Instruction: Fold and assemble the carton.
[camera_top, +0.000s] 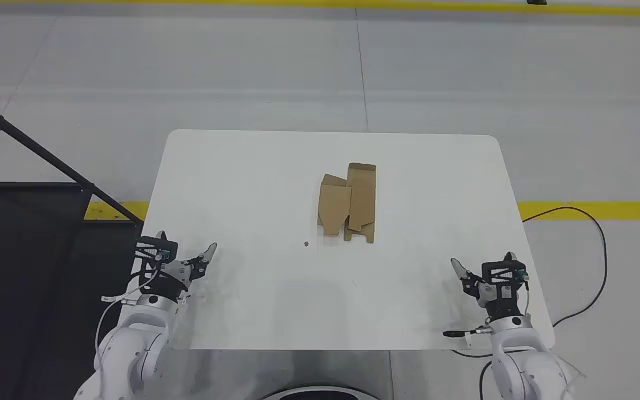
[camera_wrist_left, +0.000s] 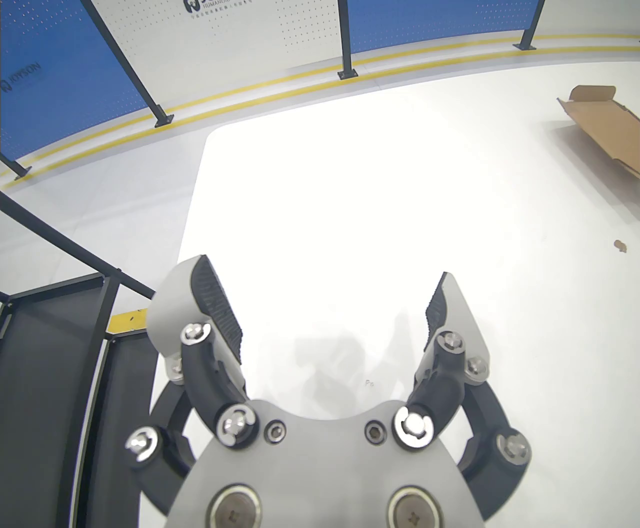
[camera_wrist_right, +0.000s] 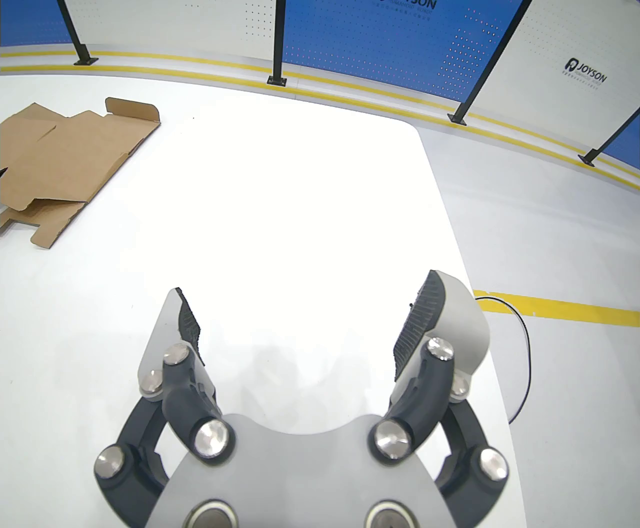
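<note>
Left gripper (camera_wrist_left: 322, 280) is held over the near-left corner of the table (camera_top: 250, 180), pincer spread wide, nothing gripped. Carton (camera_top: 347, 205) is laid flat and unfolded near table centre, slightly toward the far edge, well apart from both grippers. Right gripper (camera_wrist_right: 305, 285) is held at the near-right corner, also wide and empty. No step is judged done; all folding and assembly is left.

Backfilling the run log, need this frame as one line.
carton: flat on table, unfolded, untouched | left gripper: open, empty, near table edge | right gripper: open, empty, near table edge | folding: not started
</note>
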